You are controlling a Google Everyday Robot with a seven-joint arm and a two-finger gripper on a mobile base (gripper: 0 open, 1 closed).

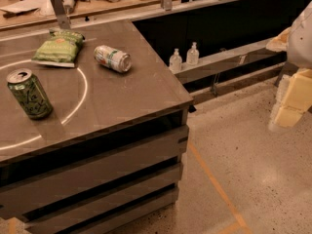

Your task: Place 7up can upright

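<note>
With the 7up can (112, 58) lying sideways on the table (141, 99), the gripper (288, 106), off right, whose opening I cannot tell, must first reach it.

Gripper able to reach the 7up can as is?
Likely yes, though far off: the gripper hangs right of the table, over the floor; the 7up can lies on its side, apart from the chip bag, its right side unblocked.
</note>
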